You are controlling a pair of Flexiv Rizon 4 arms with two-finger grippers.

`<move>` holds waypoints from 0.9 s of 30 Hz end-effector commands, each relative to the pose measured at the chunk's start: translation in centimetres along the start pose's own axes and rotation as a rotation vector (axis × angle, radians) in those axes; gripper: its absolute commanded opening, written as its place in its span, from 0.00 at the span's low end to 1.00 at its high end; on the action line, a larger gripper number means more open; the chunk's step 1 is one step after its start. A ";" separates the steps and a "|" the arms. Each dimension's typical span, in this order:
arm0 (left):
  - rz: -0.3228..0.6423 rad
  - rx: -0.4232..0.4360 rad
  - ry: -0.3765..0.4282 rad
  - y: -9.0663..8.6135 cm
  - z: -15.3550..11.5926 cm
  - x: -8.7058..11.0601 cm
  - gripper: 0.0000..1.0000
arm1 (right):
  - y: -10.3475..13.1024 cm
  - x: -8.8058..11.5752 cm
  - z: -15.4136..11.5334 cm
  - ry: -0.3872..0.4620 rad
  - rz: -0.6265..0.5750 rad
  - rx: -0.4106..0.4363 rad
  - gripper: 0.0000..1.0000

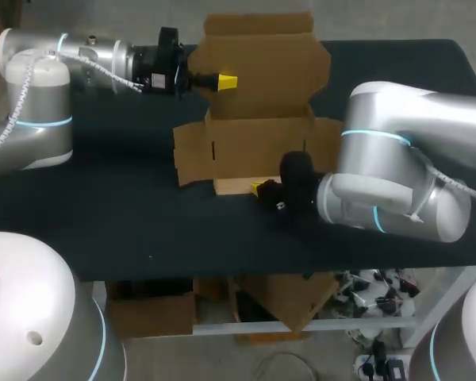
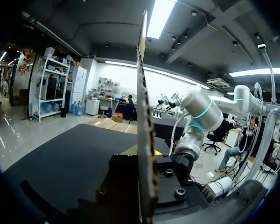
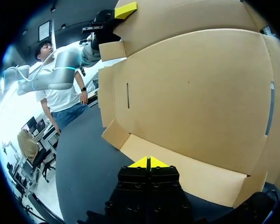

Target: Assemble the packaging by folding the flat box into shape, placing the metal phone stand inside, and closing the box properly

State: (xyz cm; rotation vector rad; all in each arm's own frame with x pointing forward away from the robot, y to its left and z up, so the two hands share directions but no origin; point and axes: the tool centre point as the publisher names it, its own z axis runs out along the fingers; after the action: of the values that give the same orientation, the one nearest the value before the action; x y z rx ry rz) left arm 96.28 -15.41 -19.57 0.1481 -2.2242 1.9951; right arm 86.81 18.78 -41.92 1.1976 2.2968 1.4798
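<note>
The box [image 1: 258, 147] is held at the left edge of its far panel by the left end effector [image 1: 226, 81]; the right end effector [image 3: 149, 162], closed and empty, is placed beside its near edge.

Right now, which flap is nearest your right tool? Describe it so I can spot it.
On the dark table lies the flat cardboard box. Along its near edge, just ahead of the right tool, runs a strip flap. Unlike its broad neighbours, it is long and thin.
</note>
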 end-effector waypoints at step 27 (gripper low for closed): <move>0.000 0.001 0.005 0.1 -0.1 -0.1 0.00 | 0.3 1.8 0.2 -0.179 -0.043 -0.022 0.00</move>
State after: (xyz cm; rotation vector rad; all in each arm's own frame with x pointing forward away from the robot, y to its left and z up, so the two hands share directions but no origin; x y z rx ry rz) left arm 96.29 -15.41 -19.53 0.1481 -2.2237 1.9958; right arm 85.69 19.48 -40.69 1.1338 2.2955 1.4732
